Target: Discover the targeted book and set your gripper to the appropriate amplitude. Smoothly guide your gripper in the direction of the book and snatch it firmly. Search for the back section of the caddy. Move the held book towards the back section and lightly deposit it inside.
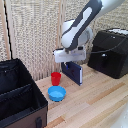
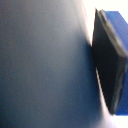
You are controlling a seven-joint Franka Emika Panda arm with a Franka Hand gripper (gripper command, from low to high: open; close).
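So the wooden table (image 1: 100,102) is carrying everything: the caddy (image 1: 20,95) is sitting at its left edge in the exterior view, and a black hard box (image 1: 111,52) is taking up the far right corner. The gripper (image 1: 73,61) is clamping the book (image 1: 73,73), holding it upright near the far edge. A blue bowl (image 1: 56,93) and red cup (image 1: 56,78) are sitting beside the caddy.
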